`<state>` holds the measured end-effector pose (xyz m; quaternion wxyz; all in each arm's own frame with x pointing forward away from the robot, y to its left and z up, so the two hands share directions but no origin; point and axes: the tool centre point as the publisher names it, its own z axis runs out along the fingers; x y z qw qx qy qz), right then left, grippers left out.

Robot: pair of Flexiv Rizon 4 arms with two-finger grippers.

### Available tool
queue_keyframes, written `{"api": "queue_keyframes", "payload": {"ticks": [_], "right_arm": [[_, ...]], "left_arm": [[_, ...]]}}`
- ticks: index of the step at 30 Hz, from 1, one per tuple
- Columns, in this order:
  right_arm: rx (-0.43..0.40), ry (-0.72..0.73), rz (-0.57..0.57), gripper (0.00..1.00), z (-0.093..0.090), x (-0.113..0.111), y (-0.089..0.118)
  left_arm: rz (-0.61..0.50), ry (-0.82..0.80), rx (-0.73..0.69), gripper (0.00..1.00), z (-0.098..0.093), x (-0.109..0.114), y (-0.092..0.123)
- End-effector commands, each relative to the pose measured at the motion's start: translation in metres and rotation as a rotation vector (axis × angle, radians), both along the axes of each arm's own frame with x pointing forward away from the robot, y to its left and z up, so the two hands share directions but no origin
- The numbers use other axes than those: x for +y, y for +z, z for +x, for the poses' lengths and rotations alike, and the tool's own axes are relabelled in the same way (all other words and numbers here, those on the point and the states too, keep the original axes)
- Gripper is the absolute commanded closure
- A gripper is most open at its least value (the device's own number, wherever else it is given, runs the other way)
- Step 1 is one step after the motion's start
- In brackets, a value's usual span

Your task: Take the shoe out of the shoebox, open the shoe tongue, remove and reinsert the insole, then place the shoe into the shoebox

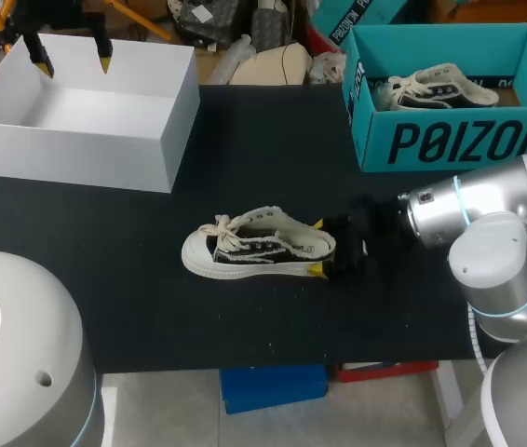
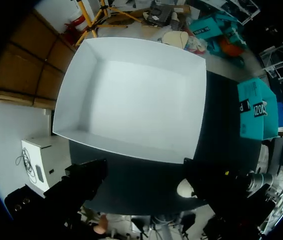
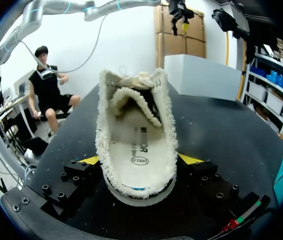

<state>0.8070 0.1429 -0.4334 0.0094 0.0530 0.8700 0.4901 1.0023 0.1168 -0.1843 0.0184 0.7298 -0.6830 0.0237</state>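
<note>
Right claw (image 1: pixel 317 247): clamped on the heel of a black-and-cream canvas shoe (image 1: pixel 254 250), one yellow tip at either side.
Black-and-cream canvas shoe (image 3: pixel 136 125): upright on its white rubber sole near the middle of the black bench (image 1: pixel 245 158), toe pointing away from the right claw (image 3: pixel 139 160); fleece-edged collar, laces tied.
Cream insole (image 3: pixel 140 150): lying flat inside the shoe.
Left claw (image 1: pixel 74 63): fingers apart, holding nothing, above the open white cardboard box (image 1: pixel 77 154) at the bench's far left corner.
Teal cardboard shoebox (image 1: pixel 450 140): far right corner, holding a second matching shoe (image 1: pixel 436 86).
</note>
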Motion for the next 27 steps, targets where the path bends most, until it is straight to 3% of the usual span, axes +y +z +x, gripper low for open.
{"api": "queue_keyframes", "payload": {"ticks": [1,10,20,27], "right_arm": [[0.000,-0.002,-0.001,1.00,0.001,0.002,-0.002],[0.000,-0.002,-0.001,1.00,0.001,0.002,-0.002],[0.000,-0.002,-0.001,1.00,0.001,0.002,-0.002],[0.000,-0.002,-0.001,1.00,0.001,0.002,-0.002]], "left_arm": [[0.029,0.010,-0.040,0.00,-0.022,-0.033,0.002],[0.073,-0.001,-0.074,0.00,-0.081,-0.106,-0.007],[0.054,-0.186,-0.020,0.00,-0.161,-0.166,-0.013],[0.054,-0.186,-0.020,0.00,-0.161,-0.166,-0.013]]}}
